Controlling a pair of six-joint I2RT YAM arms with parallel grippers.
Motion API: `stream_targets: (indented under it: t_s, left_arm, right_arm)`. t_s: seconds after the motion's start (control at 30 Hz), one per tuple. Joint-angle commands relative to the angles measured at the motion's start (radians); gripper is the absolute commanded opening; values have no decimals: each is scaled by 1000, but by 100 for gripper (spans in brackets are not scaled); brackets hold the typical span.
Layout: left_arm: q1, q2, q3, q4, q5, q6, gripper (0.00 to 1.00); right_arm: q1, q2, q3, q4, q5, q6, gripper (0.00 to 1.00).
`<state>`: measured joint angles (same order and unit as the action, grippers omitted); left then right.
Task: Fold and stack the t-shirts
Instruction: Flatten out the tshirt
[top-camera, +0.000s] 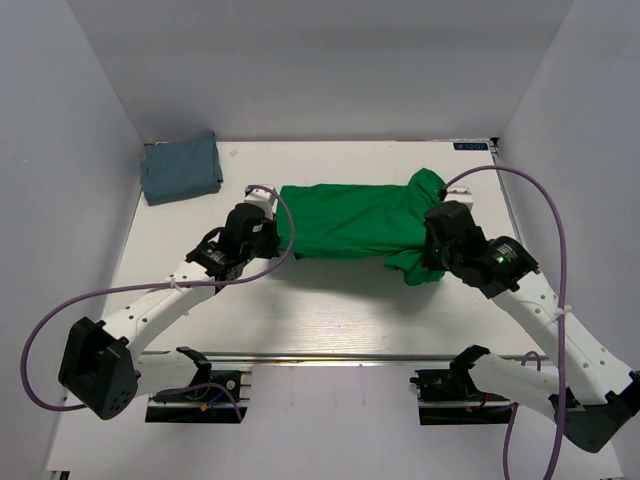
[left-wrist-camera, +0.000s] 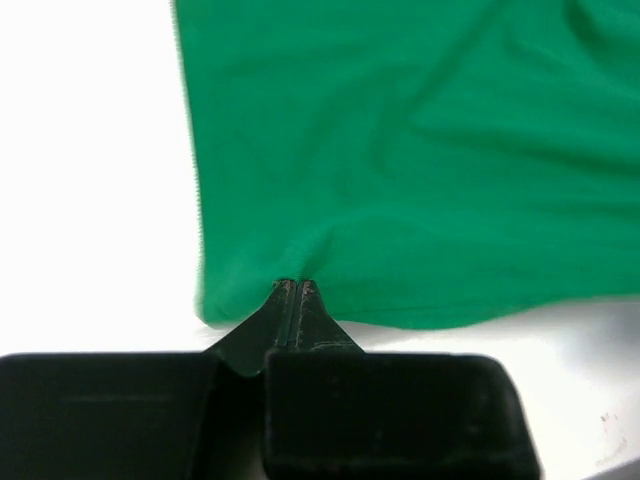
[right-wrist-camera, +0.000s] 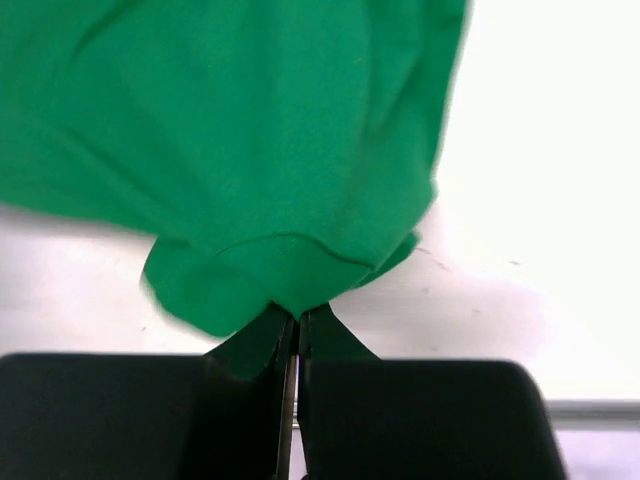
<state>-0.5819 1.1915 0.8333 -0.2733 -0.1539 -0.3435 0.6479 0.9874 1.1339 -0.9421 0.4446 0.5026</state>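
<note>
A bright green t-shirt (top-camera: 355, 220) is held stretched above the middle of the table between both arms. My left gripper (top-camera: 270, 232) is shut on its left end, and in the left wrist view the green t-shirt (left-wrist-camera: 400, 150) has its near edge pinched in the left gripper (left-wrist-camera: 295, 288). My right gripper (top-camera: 432, 250) is shut on the right end, where a bunched sleeve hangs down. The right wrist view shows the green t-shirt (right-wrist-camera: 250, 150) gathered into the right gripper (right-wrist-camera: 297, 315). A slate grey-blue t-shirt (top-camera: 180, 168) sits folded at the back left corner.
White walls close in the table (top-camera: 330, 310) on the left, back and right. A metal rail (top-camera: 330, 356) runs along the near edge between the two arm bases. Purple cables loop from each arm.
</note>
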Motion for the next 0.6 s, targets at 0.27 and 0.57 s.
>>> stream_targets:
  t_s: [0.27,0.57]
  left_arm:
    - [16,-78,125,-188,-279,-58,0]
    - [16,-138,271,-182,-362,8,0]
  right_arm:
    - [-8,-53,99,-235,258,73,0]
    - [-8,-111,210,-149,350,-4,0]
